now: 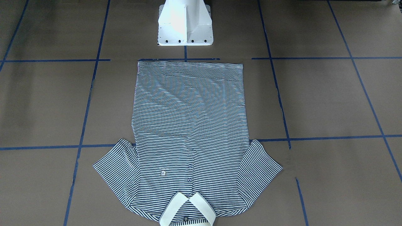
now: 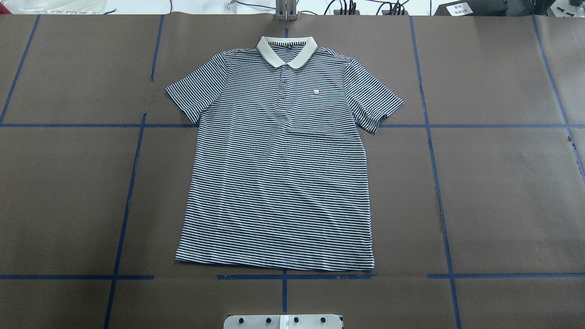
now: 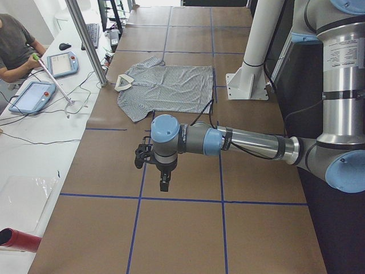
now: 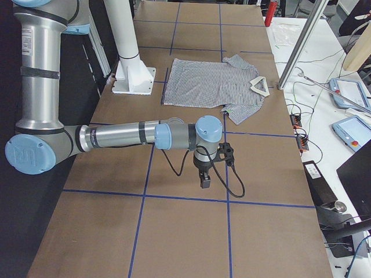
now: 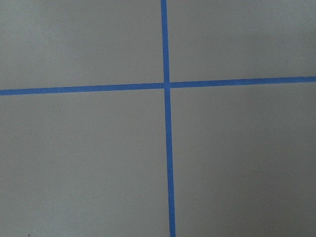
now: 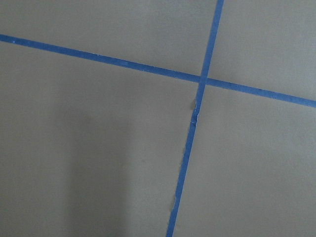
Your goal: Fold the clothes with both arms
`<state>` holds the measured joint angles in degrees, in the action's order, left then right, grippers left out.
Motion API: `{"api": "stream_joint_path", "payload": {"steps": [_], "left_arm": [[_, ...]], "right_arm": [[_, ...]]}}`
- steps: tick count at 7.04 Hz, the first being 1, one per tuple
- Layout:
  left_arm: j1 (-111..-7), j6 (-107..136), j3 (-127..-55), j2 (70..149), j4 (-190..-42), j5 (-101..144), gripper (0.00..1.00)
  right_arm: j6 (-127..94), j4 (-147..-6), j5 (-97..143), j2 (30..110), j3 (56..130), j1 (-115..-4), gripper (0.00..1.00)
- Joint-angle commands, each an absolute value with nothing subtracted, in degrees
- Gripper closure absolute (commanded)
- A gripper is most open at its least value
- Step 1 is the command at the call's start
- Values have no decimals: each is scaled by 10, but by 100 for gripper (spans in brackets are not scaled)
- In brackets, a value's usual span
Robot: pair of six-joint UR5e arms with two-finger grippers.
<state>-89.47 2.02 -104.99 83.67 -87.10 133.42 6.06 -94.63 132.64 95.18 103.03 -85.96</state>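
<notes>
Overhead exterior shows one striped polo shirt [image 2: 279, 183] lying flat, face up, mid-table [image 2: 502, 192], with one cream collar [image 2: 287, 49], three placket buttons [image 2: 283, 82] and one chest logo [image 2: 315, 92], its writing unreadable. Left claw [image 3: 164, 184] and right claw [image 4: 205, 180] hang well apart from it; clenched or released, I cannot tell.

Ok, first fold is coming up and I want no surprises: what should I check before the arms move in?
1. Polo shirt flat, front up: ok.
2. Both sleeves spread, none tucked under: ok.
3. Collar at the far end from the pedestal base: ok.
4. Left gripper and right gripper clear of the shirt, above the table: ok.
5. Grippers open for grasping: cannot tell.
</notes>
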Motion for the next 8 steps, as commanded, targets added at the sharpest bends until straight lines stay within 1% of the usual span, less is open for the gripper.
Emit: {"api": "stream_joint_path", "payload": {"steps": [1, 3, 4, 6, 8], "left_arm": [[-894, 21, -1057, 830, -871, 1339, 0], [-894, 20, -1062, 829, -873, 1341, 0], [-894, 19, -1085, 824, -874, 1341, 0], [-894, 21, -1093, 822, -872, 1341, 0], [-893, 21, -1099, 823, -872, 1342, 0]], "right_arm": [[60, -945, 1326, 952, 1031, -860, 0], [60, -944, 1327, 954, 1031, -860, 0], [59, -945, 1328, 955, 1037, -860, 0], [59, -943, 1332, 955, 1049, -859, 0], [8, -832, 1349, 958, 1055, -836, 0]]}}
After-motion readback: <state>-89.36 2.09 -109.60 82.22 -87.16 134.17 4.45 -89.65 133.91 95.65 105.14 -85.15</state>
